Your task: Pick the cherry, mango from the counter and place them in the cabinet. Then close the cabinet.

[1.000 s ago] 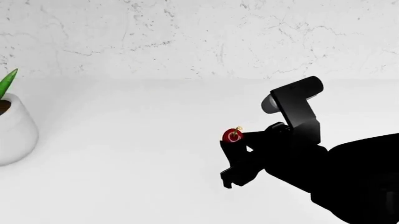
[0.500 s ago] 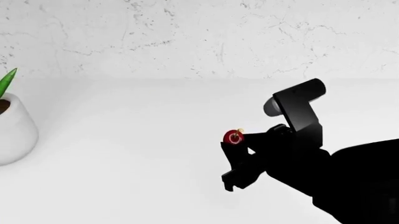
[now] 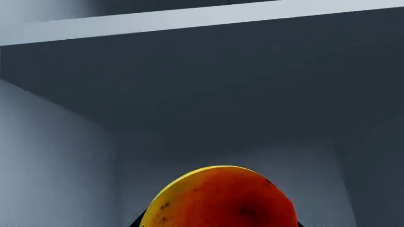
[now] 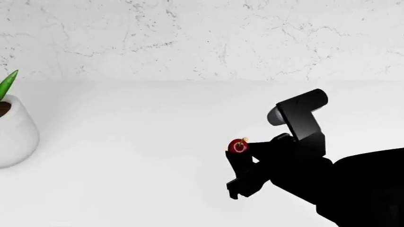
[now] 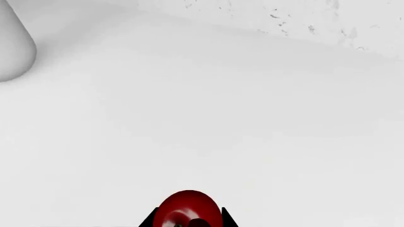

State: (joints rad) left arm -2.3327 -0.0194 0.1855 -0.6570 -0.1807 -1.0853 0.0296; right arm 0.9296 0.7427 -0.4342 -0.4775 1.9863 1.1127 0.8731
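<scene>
The tiny glossy dark-red round cherry (image 4: 239, 146) sits between the black fingers of the right tool (image 4: 236, 157), which is closed on it; in the right wrist view the cherry (image 5: 188, 210) fills the gap between the 2 dark finger tips, so the grip looks firm. From the head view I cannot tell if the cherry is lifted from the broad plain white bench (image 4: 139, 156) or touches it. The egg-shaped yellow-orange mango with a red blush (image 3: 218, 198) is in front of the left wrist camera, and only small dark corners of the left tool show beside it, so it seems held. Behind the mango is the dark grey inside of the cabinet (image 3: 208, 104), with a pale shelf edge (image 3: 189, 19) further off. The relation that matters is this: the mango already faces the cabinet opening, while the cherry is down at the bench, well apart from it. I judge the left arm is nearer to placing. A white round pot with a green leaf (image 4: 16, 130) stands far to the left.
</scene>
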